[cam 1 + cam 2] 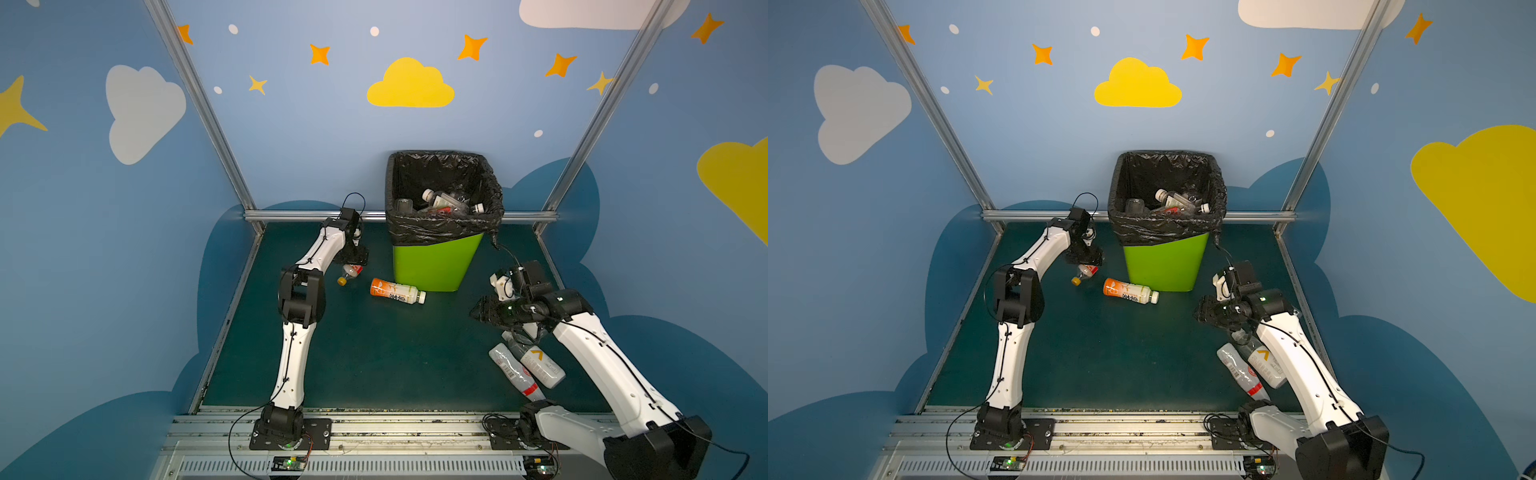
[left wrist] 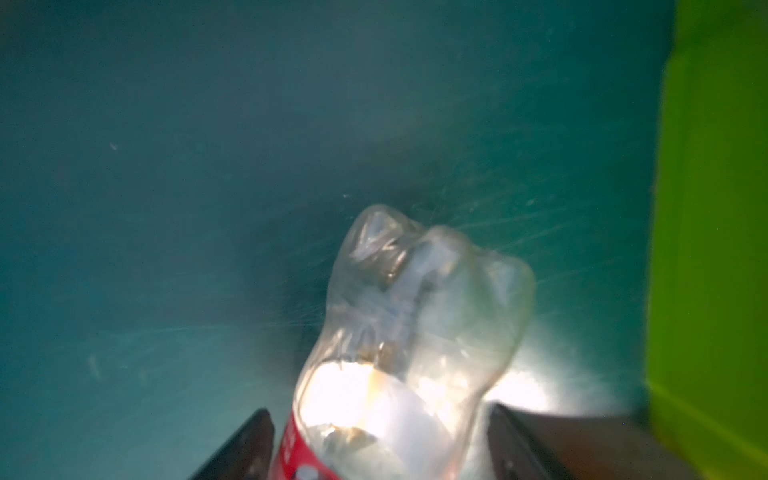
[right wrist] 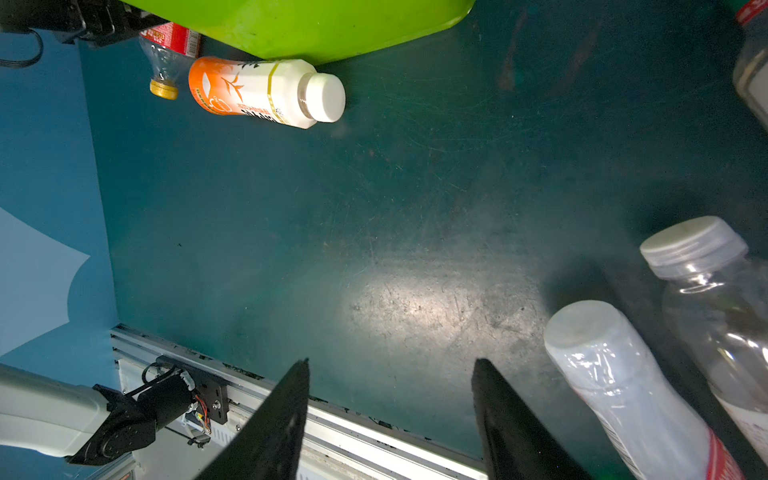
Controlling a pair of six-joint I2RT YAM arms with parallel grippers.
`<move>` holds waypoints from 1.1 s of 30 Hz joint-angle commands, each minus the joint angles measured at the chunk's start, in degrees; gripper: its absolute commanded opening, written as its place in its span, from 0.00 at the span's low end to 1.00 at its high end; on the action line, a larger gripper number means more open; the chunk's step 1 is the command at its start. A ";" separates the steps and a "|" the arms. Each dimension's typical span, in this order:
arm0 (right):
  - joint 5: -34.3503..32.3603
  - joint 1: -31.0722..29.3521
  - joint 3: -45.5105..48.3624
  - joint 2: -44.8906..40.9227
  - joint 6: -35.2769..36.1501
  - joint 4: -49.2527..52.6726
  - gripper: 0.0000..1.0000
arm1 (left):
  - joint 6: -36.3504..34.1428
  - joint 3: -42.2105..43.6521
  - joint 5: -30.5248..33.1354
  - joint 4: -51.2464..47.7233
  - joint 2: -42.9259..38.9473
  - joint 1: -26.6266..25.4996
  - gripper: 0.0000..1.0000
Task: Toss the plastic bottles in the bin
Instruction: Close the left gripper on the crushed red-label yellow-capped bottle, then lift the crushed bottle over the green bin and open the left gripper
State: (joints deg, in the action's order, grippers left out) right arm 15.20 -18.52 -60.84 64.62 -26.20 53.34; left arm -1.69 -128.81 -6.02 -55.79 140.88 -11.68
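The red-labelled bottle (image 2: 415,311) is seen between the two fingers (image 2: 249,449) of the left gripper (image 2: 380,409), which stand close on either side of its label. It is not yet clamped but only flanked, and the fingers are closing. In both top views this bottle is found at the left of the table (image 1: 374,357), just left of the bin (image 1: 436,262) and under the gripper. Its long axis is run from near-left to far-right: the orange cap (image 1: 341,281) is pointed near and left, the lobed base far and toward the bin. The coming move is judged to turn on this: the bin's mouth lies higher, far and right of the grip, so the bottle must be raised above the rim before it is carried across. The left arm is much the nearer. The right gripper (image 3: 390,361) is held released over bare table, with nothing between its fingers. An orange-labelled bottle (image 1: 397,291) is laid on its side at the bin's foot, white cap to the right. Two more bottles (image 1: 540,365) are laid at the near right.
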 commanded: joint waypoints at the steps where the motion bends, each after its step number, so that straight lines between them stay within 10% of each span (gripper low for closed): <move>1: -1.03 -0.19 -0.62 -0.70 -0.99 -0.17 0.63 | -0.34 -1.76 -0.23 -2.67 0.80 0.34 0.74; 11: -2.54 -0.19 0.72 -3.51 -4.33 -0.22 0.63 | 2.22 -0.12 -1.44 -3.05 -1.74 2.71 0.60; 25: -1.92 -0.24 -0.85 -2.88 -2.31 0.94 0.63 | 10.91 23.80 -4.98 5.86 -29.66 8.83 0.60; 33: 0.80 -0.28 -5.12 0.68 1.29 1.92 0.63 | 18.31 17.44 -15.43 16.75 -46.00 5.49 0.60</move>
State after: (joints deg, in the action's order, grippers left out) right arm 14.66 -18.55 -63.00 64.45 -27.29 54.28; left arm 12.71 -107.79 -15.94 -48.10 98.87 -2.76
